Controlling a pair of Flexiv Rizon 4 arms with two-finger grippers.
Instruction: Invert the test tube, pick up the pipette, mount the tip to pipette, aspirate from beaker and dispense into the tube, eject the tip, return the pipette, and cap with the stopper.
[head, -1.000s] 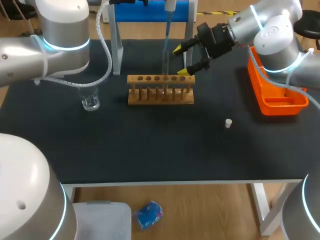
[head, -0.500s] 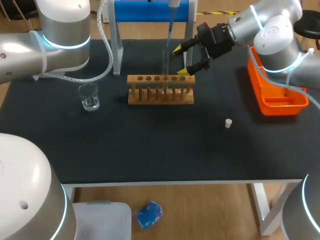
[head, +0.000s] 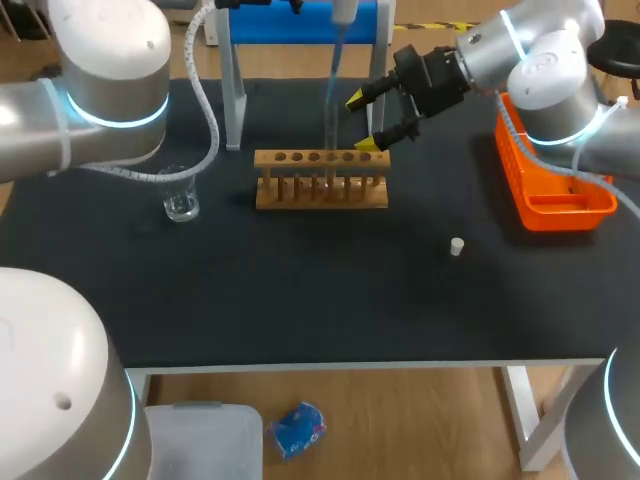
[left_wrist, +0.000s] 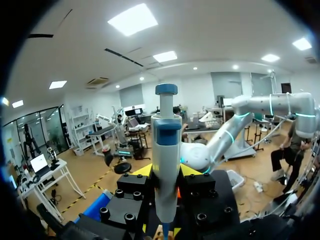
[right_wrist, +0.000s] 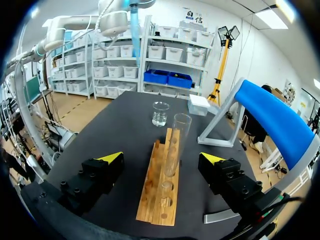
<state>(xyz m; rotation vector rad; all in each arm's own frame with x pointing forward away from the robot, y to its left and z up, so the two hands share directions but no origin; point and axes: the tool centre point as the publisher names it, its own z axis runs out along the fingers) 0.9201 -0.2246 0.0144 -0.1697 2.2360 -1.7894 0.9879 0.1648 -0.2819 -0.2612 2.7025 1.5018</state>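
We log a matte black worktop (head: 300, 300). A slotted orange plastic basket (head: 555, 205) sits at its right edge. A wooden rack (head: 321, 190) stands mid-worktop with a clear glass test tube (right_wrist: 179, 135) upright in it. Our right gripper (head: 362, 122) gapes wide facing both from the right, touching neither. Our left gripper (left_wrist: 166, 172) clamps the white-and-blue pipette (left_wrist: 165, 145) above the rack. A glass beaker (head: 180, 196) stands left of the rack, and a small white stopper (head: 456, 246) lies apart. Our left arm (head: 100, 90) has risen a little since a second ago.
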